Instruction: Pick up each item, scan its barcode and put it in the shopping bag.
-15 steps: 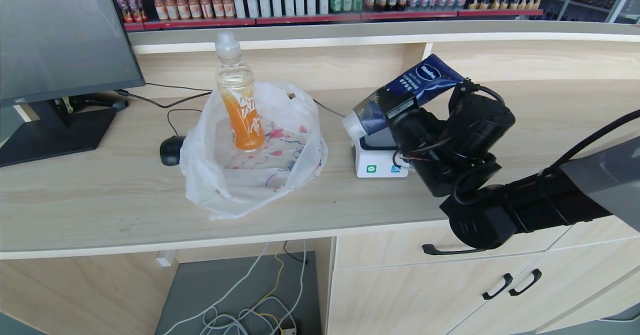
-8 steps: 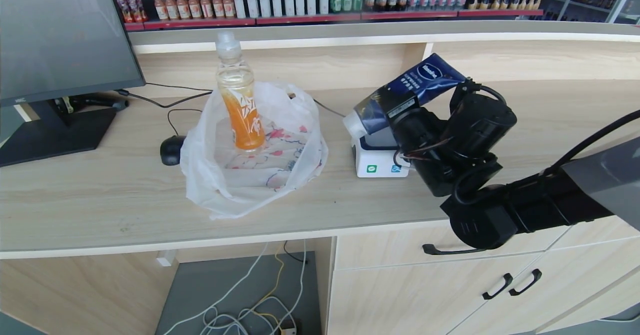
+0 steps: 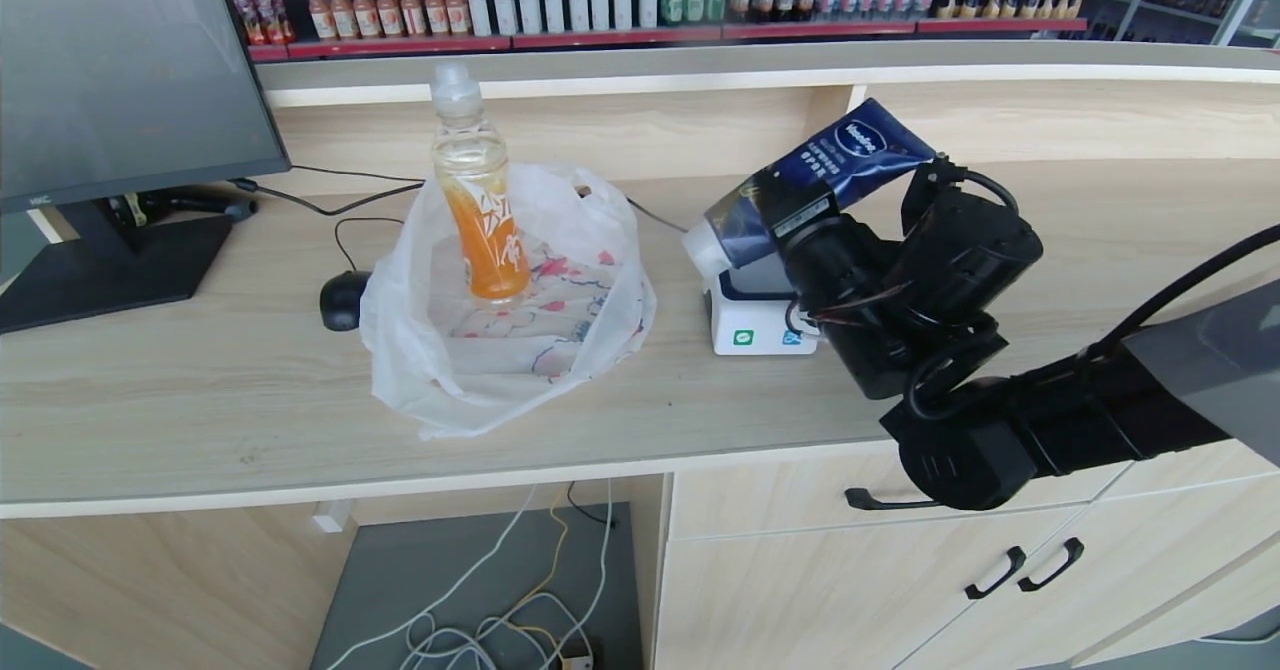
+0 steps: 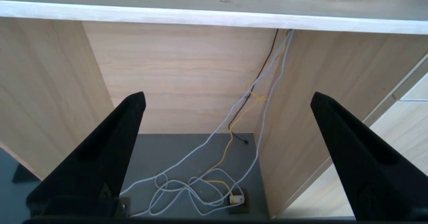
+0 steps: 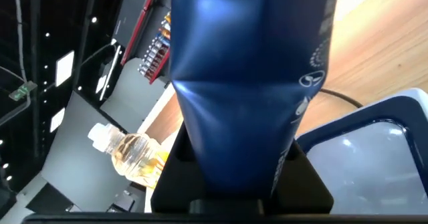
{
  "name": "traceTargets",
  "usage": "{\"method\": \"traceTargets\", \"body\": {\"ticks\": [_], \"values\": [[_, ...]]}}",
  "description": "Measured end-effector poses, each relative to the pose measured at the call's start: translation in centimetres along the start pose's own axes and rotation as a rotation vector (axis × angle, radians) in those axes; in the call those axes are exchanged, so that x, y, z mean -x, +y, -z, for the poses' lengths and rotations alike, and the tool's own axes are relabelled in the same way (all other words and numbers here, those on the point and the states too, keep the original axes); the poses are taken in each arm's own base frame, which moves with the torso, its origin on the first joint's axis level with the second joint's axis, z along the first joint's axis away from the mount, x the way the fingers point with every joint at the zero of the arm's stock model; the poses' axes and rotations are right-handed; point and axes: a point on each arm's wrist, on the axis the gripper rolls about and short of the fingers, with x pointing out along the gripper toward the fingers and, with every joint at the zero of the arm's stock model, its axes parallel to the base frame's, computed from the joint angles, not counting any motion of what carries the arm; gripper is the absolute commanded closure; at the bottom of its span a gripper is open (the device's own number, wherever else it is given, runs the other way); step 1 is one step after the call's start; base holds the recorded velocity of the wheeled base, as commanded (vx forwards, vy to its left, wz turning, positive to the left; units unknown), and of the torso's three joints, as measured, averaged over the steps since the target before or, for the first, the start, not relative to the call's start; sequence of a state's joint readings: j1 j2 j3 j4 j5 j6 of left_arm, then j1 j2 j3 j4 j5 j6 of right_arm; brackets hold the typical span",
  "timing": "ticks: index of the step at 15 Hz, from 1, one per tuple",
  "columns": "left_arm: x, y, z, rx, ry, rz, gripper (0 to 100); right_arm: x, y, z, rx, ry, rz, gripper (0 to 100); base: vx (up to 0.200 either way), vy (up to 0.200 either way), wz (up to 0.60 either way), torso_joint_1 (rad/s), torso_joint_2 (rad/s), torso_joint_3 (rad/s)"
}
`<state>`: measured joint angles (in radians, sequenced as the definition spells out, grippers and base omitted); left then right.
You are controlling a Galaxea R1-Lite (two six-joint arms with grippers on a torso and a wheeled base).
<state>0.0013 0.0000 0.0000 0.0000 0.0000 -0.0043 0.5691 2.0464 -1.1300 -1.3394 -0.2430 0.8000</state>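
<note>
My right gripper (image 3: 800,225) is shut on a dark blue tube (image 3: 810,185) with a white cap, held tilted just above the white barcode scanner (image 3: 752,320) on the counter. In the right wrist view the blue tube (image 5: 251,77) sits between the jaws, with the scanner's window (image 5: 374,137) to the right of it. A white plastic shopping bag (image 3: 510,300) lies open left of the scanner, and an orange drink bottle (image 3: 480,200) stands upright in it. My left gripper (image 4: 227,157) hangs open below the counter edge, over a gap with cables on the floor.
A monitor (image 3: 120,70) on its stand fills the counter's back left, with a black mouse (image 3: 343,300) and cables beside the bag. A raised shelf runs behind the counter (image 3: 200,400). Drawers with black handles (image 3: 1040,562) sit under the right side.
My right gripper has lifted the blue tube slightly up and to the right over the scanner. The bag and bottle have stayed put.
</note>
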Motion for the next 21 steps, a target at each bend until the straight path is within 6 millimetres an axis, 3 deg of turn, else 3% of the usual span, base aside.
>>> {"method": "traceTargets", "body": {"ticks": [6, 9, 13, 18, 21], "values": [[0.0, 0.0, 0.0, 0.000, 0.000, 0.000, 0, 2.2, 6.2, 0.4, 0.404, 0.060, -0.238, 100, 0.000, 0.000, 0.00, 0.000, 0.00, 0.000], [0.0, 0.0, 0.0, 0.000, 0.000, 0.000, 0, 3.0, 7.5, 0.2, 0.574, 0.020, -0.323, 100, 0.000, 0.000, 0.00, 0.000, 0.00, 0.000], [0.0, 0.0, 0.0, 0.000, 0.000, 0.000, 0, 4.0, 6.8, 0.4, 0.662, -0.051, -0.352, 100, 0.000, 0.000, 0.00, 0.000, 0.00, 0.000], [0.0, 0.0, 0.0, 0.000, 0.000, 0.000, 0, 6.0, 4.1, 1.9, 0.765, 0.071, -0.355, 100, 0.000, 0.000, 0.00, 0.000, 0.00, 0.000], [0.0, 0.0, 0.0, -0.001, 0.000, 0.000, 0, 6.0, 3.1, 1.3, 0.856, 0.065, -0.331, 100, 0.000, 0.000, 0.00, 0.000, 0.00, 0.000]]}}
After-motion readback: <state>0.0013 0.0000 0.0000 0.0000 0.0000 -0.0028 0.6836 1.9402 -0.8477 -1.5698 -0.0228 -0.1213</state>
